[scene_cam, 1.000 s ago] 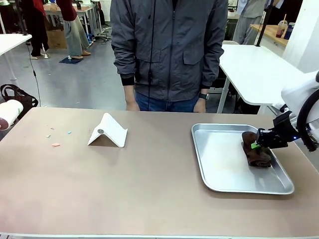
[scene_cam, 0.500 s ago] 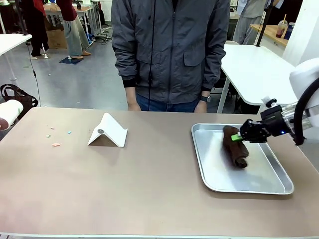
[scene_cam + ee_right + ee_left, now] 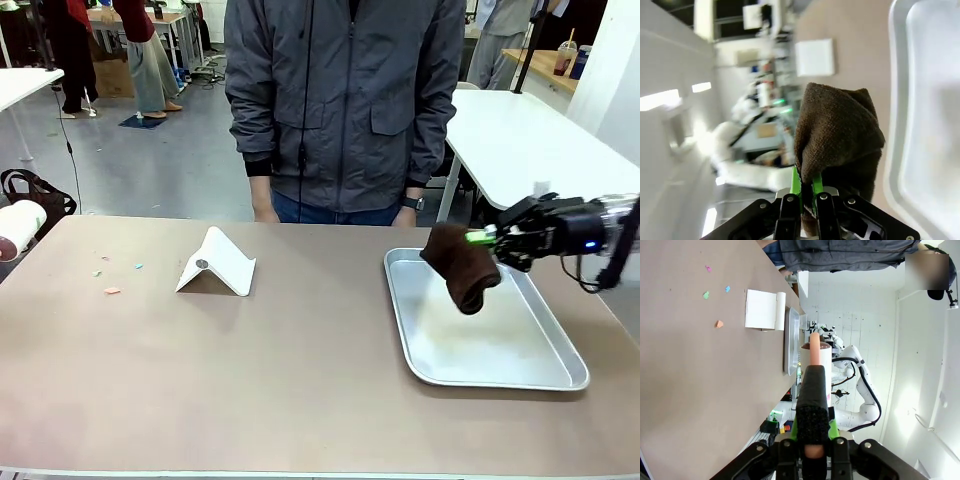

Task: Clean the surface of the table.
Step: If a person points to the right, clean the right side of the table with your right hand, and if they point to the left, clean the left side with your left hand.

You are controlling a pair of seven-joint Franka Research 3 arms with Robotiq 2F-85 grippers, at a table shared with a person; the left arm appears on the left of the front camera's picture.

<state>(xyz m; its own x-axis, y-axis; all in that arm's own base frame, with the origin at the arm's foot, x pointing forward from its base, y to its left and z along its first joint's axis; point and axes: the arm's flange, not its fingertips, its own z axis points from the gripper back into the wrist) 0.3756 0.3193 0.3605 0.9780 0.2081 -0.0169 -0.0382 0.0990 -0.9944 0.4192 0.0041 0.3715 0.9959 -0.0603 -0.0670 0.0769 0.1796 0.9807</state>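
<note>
The taupe table (image 3: pixel 300 380) carries a few small coloured crumbs (image 3: pixel 112 290) near its left side; in the left wrist view the crumbs (image 3: pixel 718 324) lie scattered on the table (image 3: pixel 690 390). My right gripper (image 3: pixel 490 238) is shut on a brown cloth (image 3: pixel 462 268), which hangs above the left part of a silver tray (image 3: pixel 480 378). The right wrist view shows this gripper (image 3: pixel 806 182) pinching the cloth (image 3: pixel 837 130) beside the tray (image 3: pixel 935 100). My left gripper (image 3: pixel 813 390) is shut on the pink handle of a lint roller (image 3: pixel 815 352), whose roll (image 3: pixel 18 228) shows at the left edge.
A white folded card (image 3: pixel 217 264) stands left of centre, also seen as the card (image 3: pixel 762 309). A person in a grey jacket (image 3: pixel 340 100) stands at the far edge, hands hanging by the table. White tables stand behind on the right.
My right gripper has lifted the brown cloth off the tray's right side and carried it up and to the left. The roll at the left edge has not moved.
</note>
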